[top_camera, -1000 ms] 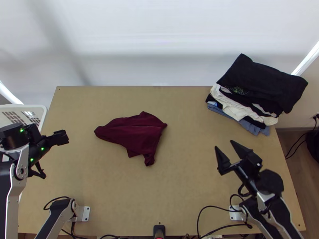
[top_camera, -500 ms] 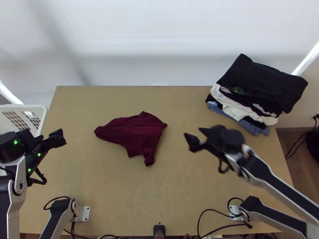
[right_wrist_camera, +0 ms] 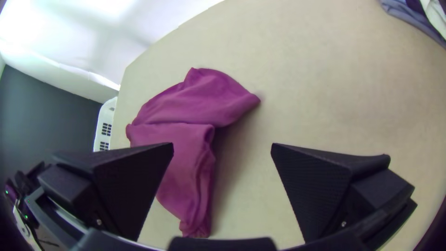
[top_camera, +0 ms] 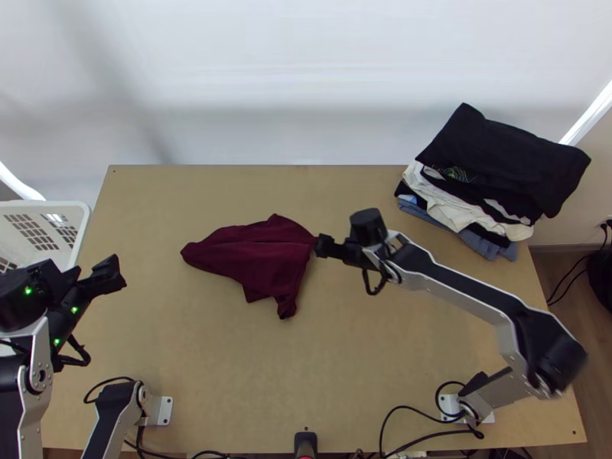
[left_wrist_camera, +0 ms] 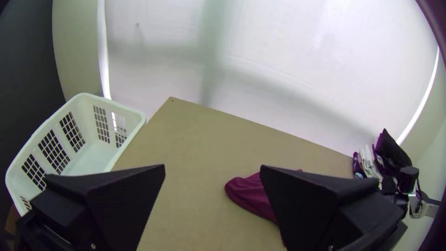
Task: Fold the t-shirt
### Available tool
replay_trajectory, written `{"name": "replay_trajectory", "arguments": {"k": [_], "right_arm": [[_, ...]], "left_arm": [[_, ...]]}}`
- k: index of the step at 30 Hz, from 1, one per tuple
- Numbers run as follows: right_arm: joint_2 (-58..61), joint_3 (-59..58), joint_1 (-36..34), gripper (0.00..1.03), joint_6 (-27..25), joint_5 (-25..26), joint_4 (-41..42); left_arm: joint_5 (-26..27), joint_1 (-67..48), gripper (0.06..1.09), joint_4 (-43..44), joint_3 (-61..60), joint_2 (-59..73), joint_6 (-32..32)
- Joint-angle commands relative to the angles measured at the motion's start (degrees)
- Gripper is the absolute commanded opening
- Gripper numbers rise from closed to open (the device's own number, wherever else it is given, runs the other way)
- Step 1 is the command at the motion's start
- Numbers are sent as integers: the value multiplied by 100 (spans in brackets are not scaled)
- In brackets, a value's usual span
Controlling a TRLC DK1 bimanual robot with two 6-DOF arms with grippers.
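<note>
Hanging over the left side of the bench (top_camera: 191, 375), left gripper (left_wrist_camera: 213, 167), fingers wide apart, empty. Close by the pointed corner of the maroon t-shirt (top_camera: 256, 264), right gripper (right_wrist_camera: 222, 145), also wide apart with nothing between. Lying bunched around mid-bench, creased into loose layers; likely light, soft and limp, not fragile, apt to slump rather than hold a shape. Best pinched at that pointed corner, catching all layers, then lifted to shake loose. Farther off, at the far right, stack of folded clothes (top_camera: 501, 164).
</note>
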Motion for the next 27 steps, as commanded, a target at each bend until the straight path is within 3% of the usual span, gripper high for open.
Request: {"name": "replay_trajectory", "arguments": {"k": [1,11,13,16,18,19,23,27], "right_arm": [[329,379,-16,96,548,-148,-30],[988,889,37,79,1119,-851,-144],[1084,924,46,61,1251,-904,-153],[1216,968,81,21,1383,-904,-153],[1269,977,116,15,1426,-913,-153],[1295,995,116,5,1541,-939,-153],[1374,1074,116,3,1743,-1027,-153],[1032,1188,116,3,1418,-974,-135]], "left_arm": [[48,68,105,33,-240,-207,78],[48,86,105,51,-345,-322,122],[48,86,105,68,-363,-295,114],[48,86,105,95,-354,-260,114],[48,86,105,121,-345,-243,122],[48,86,105,130,-345,-234,140],[48,77,105,130,-275,-128,228],[48,68,105,139,-73,56,281]]}}
